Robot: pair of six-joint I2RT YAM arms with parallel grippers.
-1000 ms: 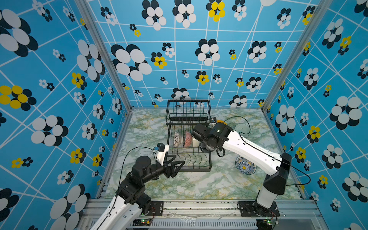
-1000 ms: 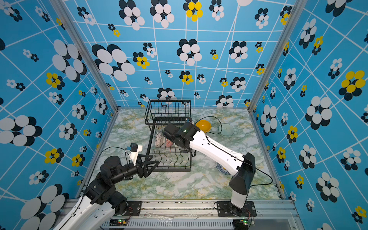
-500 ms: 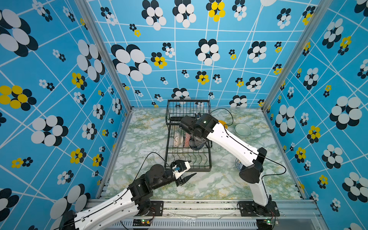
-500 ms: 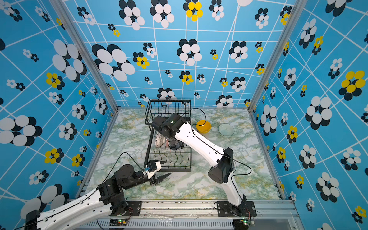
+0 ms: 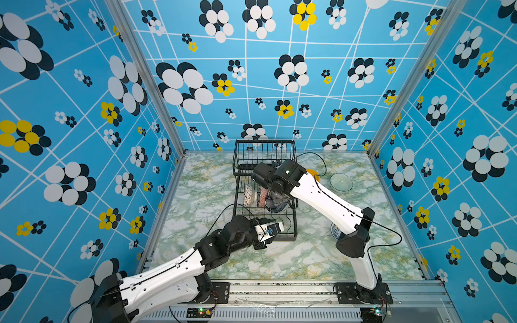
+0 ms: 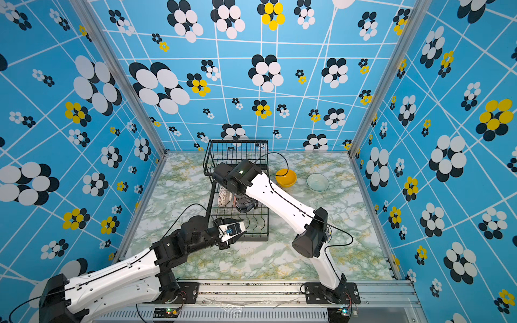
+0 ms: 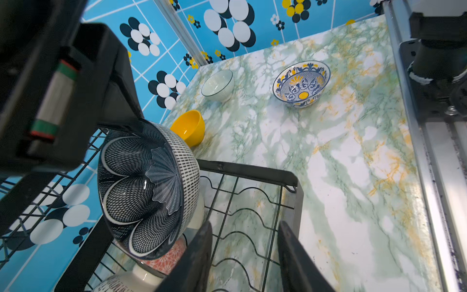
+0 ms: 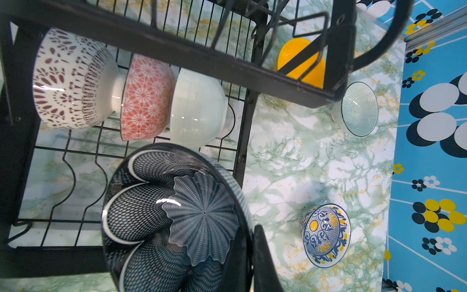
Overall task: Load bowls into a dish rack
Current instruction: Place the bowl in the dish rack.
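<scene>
Right gripper [image 8: 249, 244] pinches the rim of the navy patterned bowl [image 8: 171, 217] over the dish rack [image 8: 151, 40]. Left gripper [image 7: 244, 228], jaws spread and empty, hangs above the rack's wavy wires.

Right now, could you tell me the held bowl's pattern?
Navy bowl: white mesh petals; right wrist view best.

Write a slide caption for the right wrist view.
Right gripper clamps a navy bowl in the dish rack, beside its brown-patterned bowl, pink bowl and cream bowl.

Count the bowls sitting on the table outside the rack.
3: a yellow bowl beside the rack, a pale bowl just past it, and a blue-and-yellow patterned bowl nearer the front. More could be hidden.
</scene>
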